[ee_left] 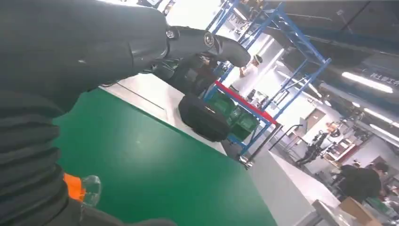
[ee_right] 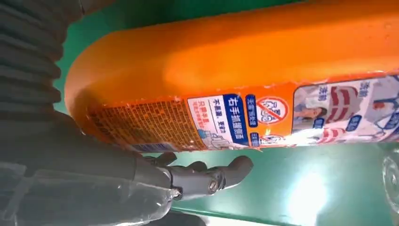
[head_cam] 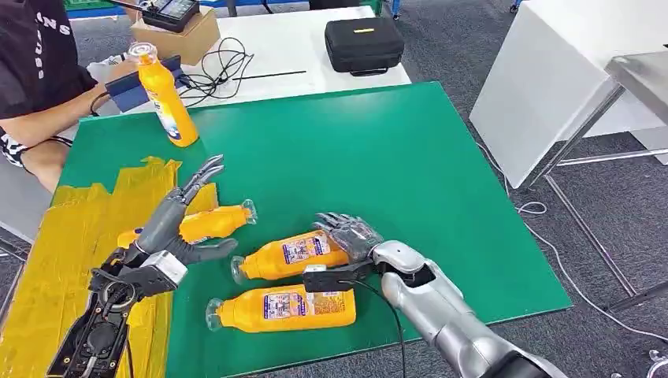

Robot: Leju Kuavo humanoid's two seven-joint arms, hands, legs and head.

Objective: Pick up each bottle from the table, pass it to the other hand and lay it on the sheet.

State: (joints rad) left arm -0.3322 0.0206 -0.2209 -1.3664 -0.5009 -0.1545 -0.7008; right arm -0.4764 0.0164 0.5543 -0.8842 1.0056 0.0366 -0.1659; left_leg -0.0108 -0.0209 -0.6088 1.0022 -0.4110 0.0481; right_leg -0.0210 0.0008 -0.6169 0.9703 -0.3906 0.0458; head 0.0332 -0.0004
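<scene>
The right hand (head_cam: 352, 234) is open at the middle bottle (head_cam: 291, 254), lying on the green table (head_cam: 410, 181). The left hand (head_cam: 177, 220) is waiting with fingers apart over the yellow sheet (head_cam: 71, 236). The round bottle might roll away, bumping the near bottle (head_cam: 280, 307).

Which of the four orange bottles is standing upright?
The bottle at the far left edge of the green mat, near a person's hand. The other three lie on their sides near the robot's hands.

bottles (head_cam: 293, 253): orange, clear caps | table (head_cam: 394, 173): green | sheet (head_cam: 71, 236): yellow | case (head_cam: 364, 44): black
</scene>
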